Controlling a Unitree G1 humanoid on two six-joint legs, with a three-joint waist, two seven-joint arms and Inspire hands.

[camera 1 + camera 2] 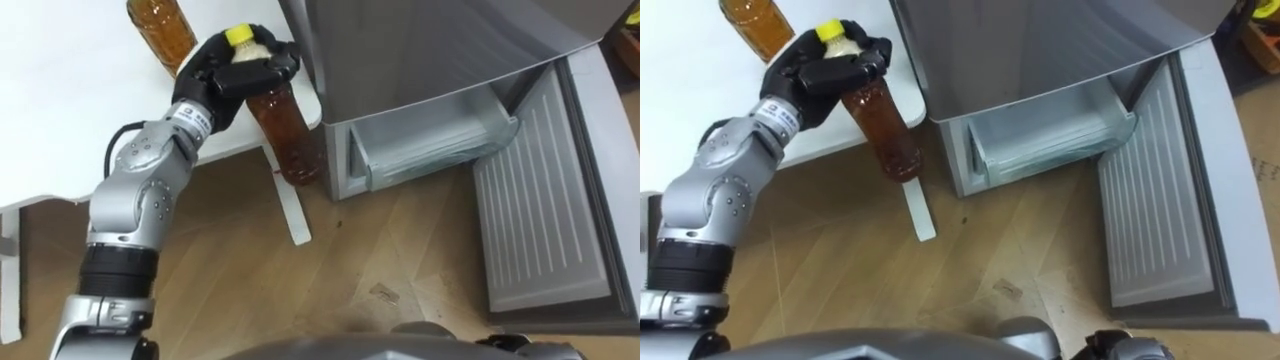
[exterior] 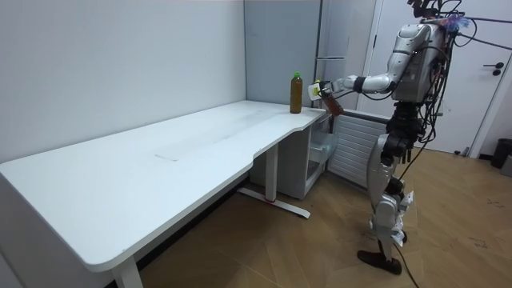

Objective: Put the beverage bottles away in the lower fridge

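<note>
Transfer step | left hand point(image 1: 213, 82) clenched round yellow-capped tea bottle point(image 1: 286, 132) | next: right and down into open fridge drawer point(image 1: 430, 155); second bottle point(image 1: 160, 28) on table point(image 1: 60, 110)

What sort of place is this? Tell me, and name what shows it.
Likely an office or lab room: a long white desk, a grey fridge beside it, lower door open, and wood-look floor.

Long white table point(image 2: 160, 180) on wooden floor point(image 2: 304, 248), white door point(image 2: 498, 96) at the room view's far right
</note>
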